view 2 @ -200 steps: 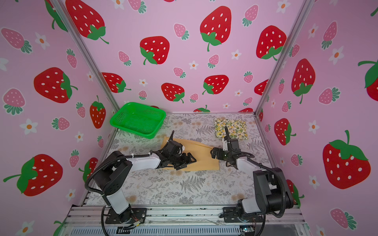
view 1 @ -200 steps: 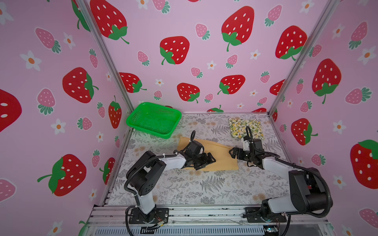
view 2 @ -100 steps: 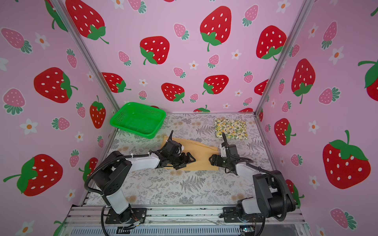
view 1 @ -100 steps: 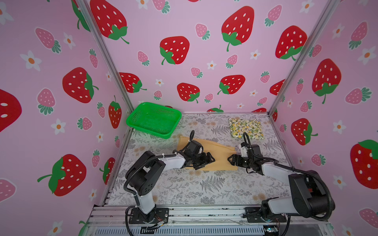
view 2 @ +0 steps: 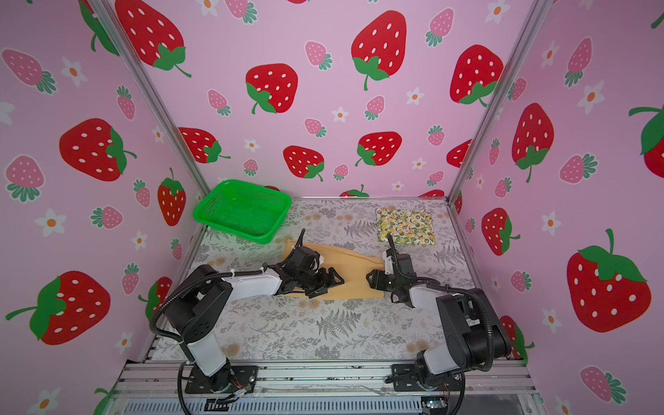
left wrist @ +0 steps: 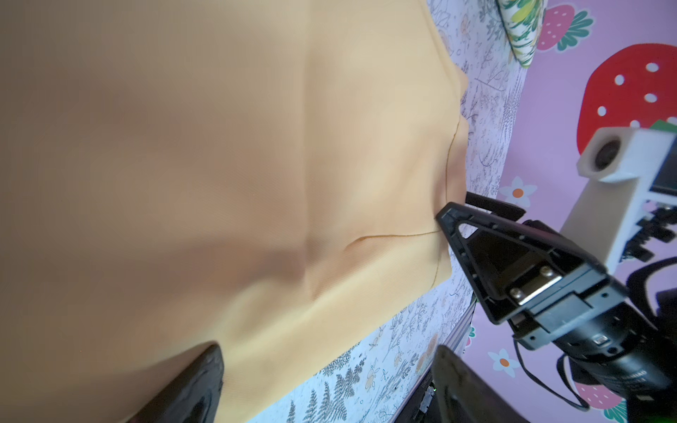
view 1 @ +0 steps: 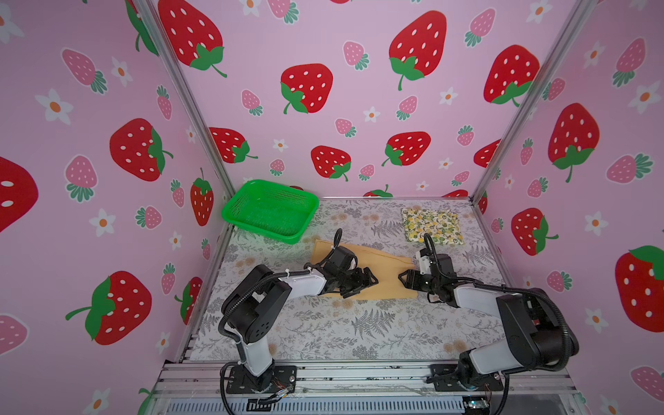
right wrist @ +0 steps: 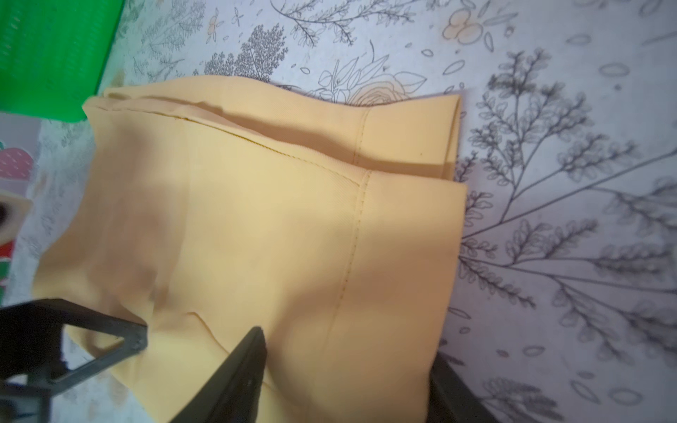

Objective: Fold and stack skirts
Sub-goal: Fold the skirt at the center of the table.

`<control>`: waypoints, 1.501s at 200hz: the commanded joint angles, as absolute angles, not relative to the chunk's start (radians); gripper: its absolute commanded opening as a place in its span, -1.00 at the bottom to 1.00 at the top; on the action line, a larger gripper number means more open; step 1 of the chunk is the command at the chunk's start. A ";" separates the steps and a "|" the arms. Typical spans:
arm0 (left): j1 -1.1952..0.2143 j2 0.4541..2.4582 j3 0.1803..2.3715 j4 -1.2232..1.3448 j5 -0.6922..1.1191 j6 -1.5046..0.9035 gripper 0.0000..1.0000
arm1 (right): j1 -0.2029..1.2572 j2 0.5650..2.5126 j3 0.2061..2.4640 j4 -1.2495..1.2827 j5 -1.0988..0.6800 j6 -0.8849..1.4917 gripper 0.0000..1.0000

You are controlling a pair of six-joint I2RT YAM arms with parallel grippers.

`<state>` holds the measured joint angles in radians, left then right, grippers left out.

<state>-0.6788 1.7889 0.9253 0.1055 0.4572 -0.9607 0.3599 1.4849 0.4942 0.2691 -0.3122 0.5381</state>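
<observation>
The mustard-tan skirt [view 1: 388, 273] lies partly folded at the table's middle, in layers with a stitched hem [right wrist: 274, 219]. The lemon-print skirt [view 1: 433, 226] lies folded flat at the back right, apart from both arms. My left gripper [view 1: 370, 282] is open and low over the mustard skirt's near edge [left wrist: 256, 164], with one finger above cloth and the other above bare table. My right gripper [view 1: 404, 278] is at the skirt's right edge. Its jaws [right wrist: 348, 351] stand half closed with a bulge of mustard cloth between them and a gap still showing.
A green mesh basket [view 1: 269, 212] sits at the back left corner, just behind the mustard skirt. Pink strawberry walls enclose the fern-print table [view 1: 359, 330] on three sides. The metal rail with both arm bases runs along the front.
My right gripper has moved left and down onto the mustard skirt's right edge, and its jaws have narrowed around the cloth. The left arm has not moved.
</observation>
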 commanded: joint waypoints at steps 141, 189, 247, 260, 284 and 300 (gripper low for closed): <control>-0.670 1.765 1.070 -0.065 0.437 -0.865 0.80 | 0.361 1.449 0.652 0.025 -0.140 0.490 -1.00; -0.676 1.787 1.161 -0.016 0.478 -0.889 0.81 | 0.357 1.401 0.761 -0.112 -0.026 0.412 -1.00; -0.749 1.886 1.226 0.127 0.514 -0.969 0.80 | 0.354 1.410 0.864 -0.209 -0.003 0.360 -1.00; -0.756 1.915 1.243 0.143 0.513 -0.984 0.80 | 0.354 1.410 0.877 -0.223 -0.013 0.356 -1.00; -0.754 1.972 1.267 0.213 0.523 -1.022 0.79 | 0.354 1.390 0.873 -0.239 -0.019 0.355 -1.00; -0.753 2.001 1.301 0.210 0.514 -1.019 0.79 | 0.353 1.372 0.864 -0.251 -0.009 0.350 -1.00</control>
